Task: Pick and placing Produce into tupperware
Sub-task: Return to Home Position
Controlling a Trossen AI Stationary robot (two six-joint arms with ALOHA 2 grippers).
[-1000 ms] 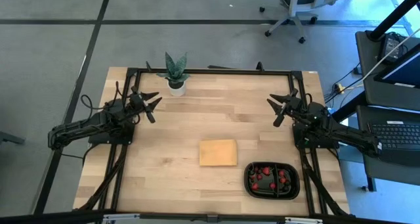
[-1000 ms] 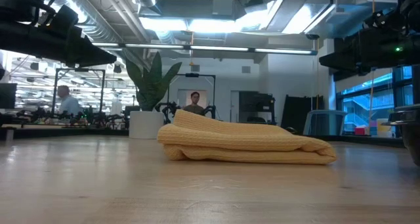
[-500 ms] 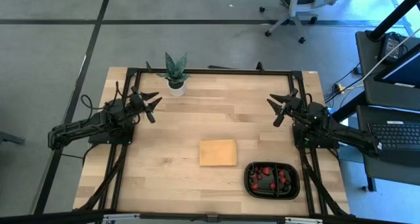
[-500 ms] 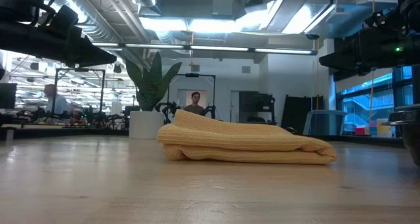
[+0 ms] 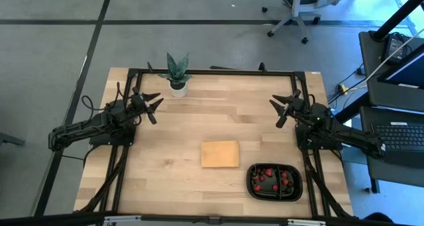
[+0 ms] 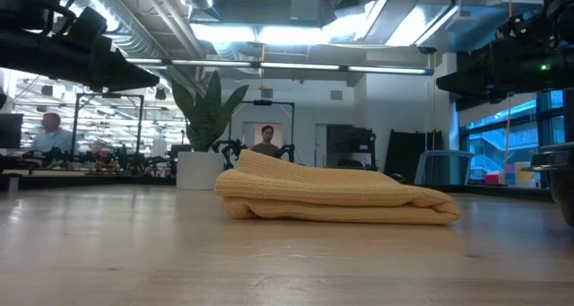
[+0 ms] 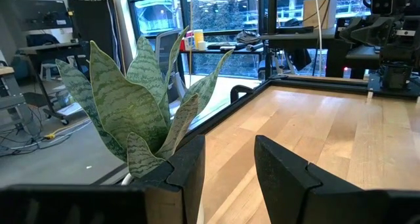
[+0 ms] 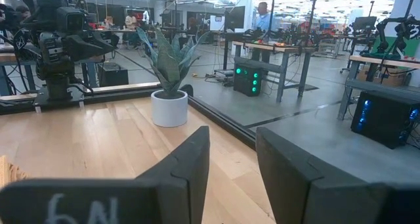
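Plant (image 5: 177,72) sits at the back edge of the table (image 5: 199,120), left of centre. Left tool (image 5: 156,107) hangs just in front of it and to its left. Right tool (image 5: 275,112) is over on the right side, level with the left one, the two well apart. The folded cloth (image 5: 220,154) lies mid-table, toward the front. Just beside it, right and a touch nearer the front edge, sits the tray (image 5: 250,183), with the berries (image 5: 268,177) lying in it. From table height, the cloth is in front and the plant's pot behind it to the left.
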